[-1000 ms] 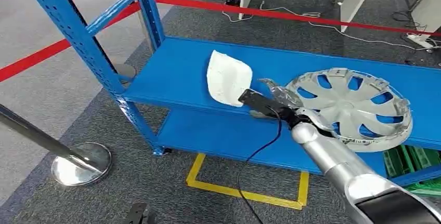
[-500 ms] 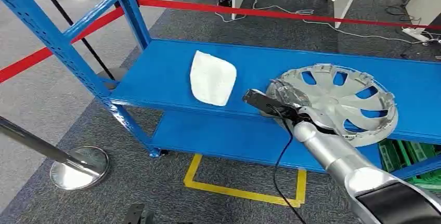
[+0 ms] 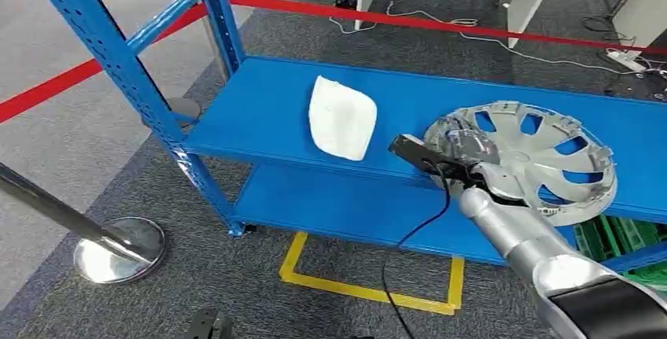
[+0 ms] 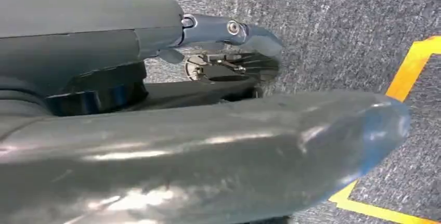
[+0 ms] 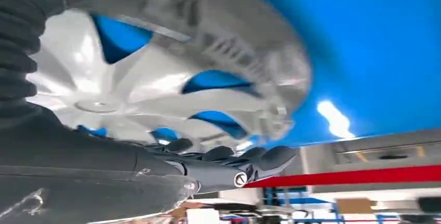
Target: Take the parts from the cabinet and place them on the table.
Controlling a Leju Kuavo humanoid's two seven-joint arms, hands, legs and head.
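Head view: right robot hand (image 3: 472, 167) is open at hubcap (image 3: 543, 158) at shelf (image 3: 259, 111) front edge.

One hubcap (image 3: 535, 158), one white part (image 3: 341, 117)

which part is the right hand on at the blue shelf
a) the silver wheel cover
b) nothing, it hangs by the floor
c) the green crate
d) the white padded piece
a: in the head view the right hand is open at the left side of the silver wheel cover on the blue shelf, while the white piece lies apart to the side, untouched.
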